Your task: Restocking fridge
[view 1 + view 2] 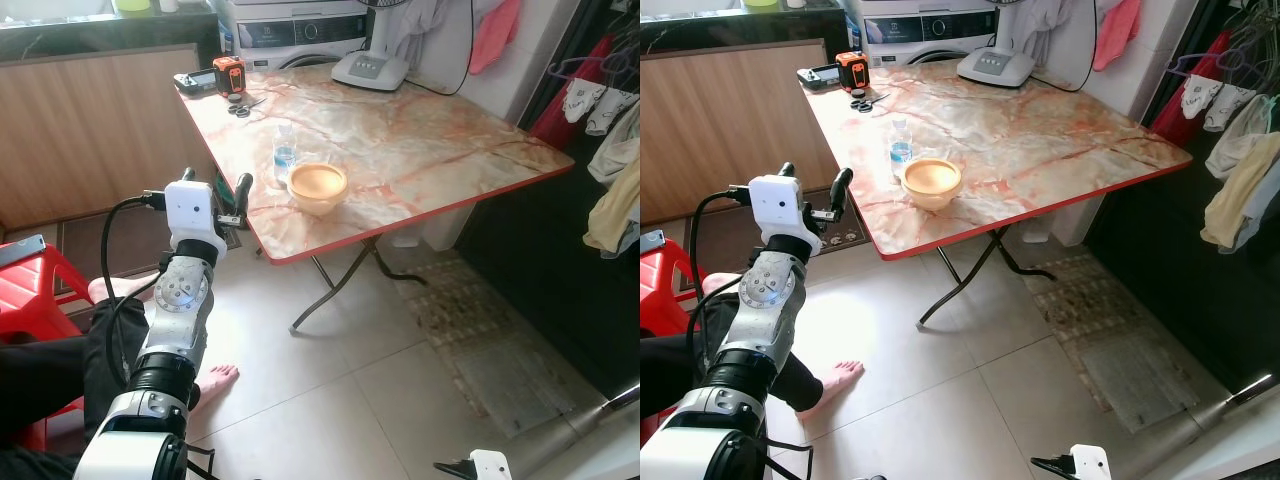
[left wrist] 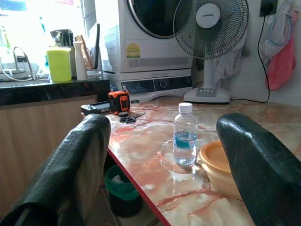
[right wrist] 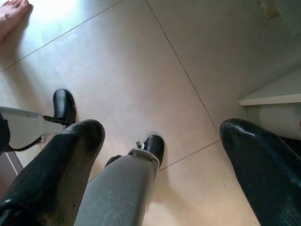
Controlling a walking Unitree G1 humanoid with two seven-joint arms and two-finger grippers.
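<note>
— Jaws of both my grippers, how do they stand?

— Both stand wide apart and hold nothing. My left gripper [image 1: 222,197] is raised in front of me, just off the near left edge of the table [image 1: 430,150], not touching it. My right gripper [image 3: 160,155] hangs low at my side and looks down at the tiled floor [image 3: 141,61], where one of my own feet [image 3: 153,146] shows between the fingers.

— Where is the thing for the task?

— I take it to be the water bottle [image 1: 284,155]. It stands upright on the marble-patterned table with the red rim, near the left edge, clear with a white cap and a blue label. In the left wrist view the bottle [image 2: 185,134] sits between my two black fingers [image 2: 70,165], but well apart from them, farther on the table.

— What is beside it?

— An orange bowl [image 1: 318,186] stands just beside the bottle, on the side nearer to me. I cannot tell if they touch.

— And farther away?

— At the far corner lie an orange and black tape measure [image 1: 229,74], scissors [image 1: 240,108] and a dark flat device [image 1: 195,82]. A white fan [image 2: 210,33] stands at the far edge, with a washing machine [image 1: 930,25] behind the table.

— Is somebody near?

— A person sits at my left on a red stool [image 1: 40,285], with a bare foot [image 1: 215,380] on the floor.
</note>
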